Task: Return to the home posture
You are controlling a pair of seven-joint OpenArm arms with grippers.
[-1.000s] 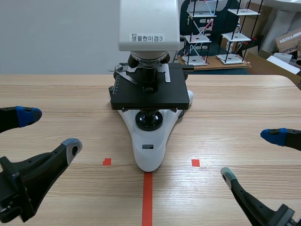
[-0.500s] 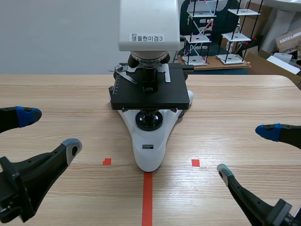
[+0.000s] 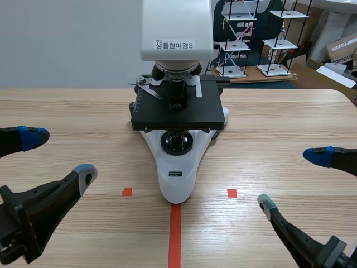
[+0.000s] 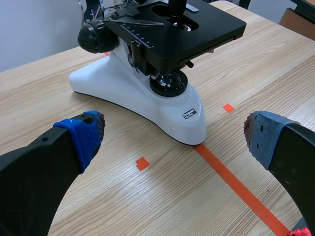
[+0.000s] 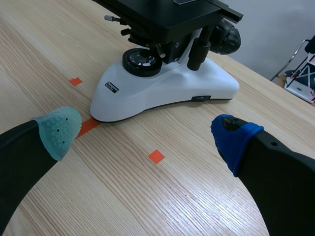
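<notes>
Now the left end effector (image 3: 60, 154) hung low over the tabletop (image 3: 279, 120) at the near left. Its fingers were spread wide and empty, just where they had been a second before. The right end effector (image 3: 292, 181), likewise spread and empty at the near right, had shifted slightly toward the middle and then held. Each carried one blue dotted pad (image 3: 32, 136) and one grey-green pad (image 3: 86, 174) on thick black fingers. Between them, touching neither, stood the microscope (image 3: 177, 167). It had a glossy white forked base, a flat black square stage (image 3: 178, 114) with metal clips, and a boxy white head bearing a printed label. The head ran off the scene view's upper edge, and both arms were cut off at its lower corners. The tabletop was pale wood-grain.
</notes>
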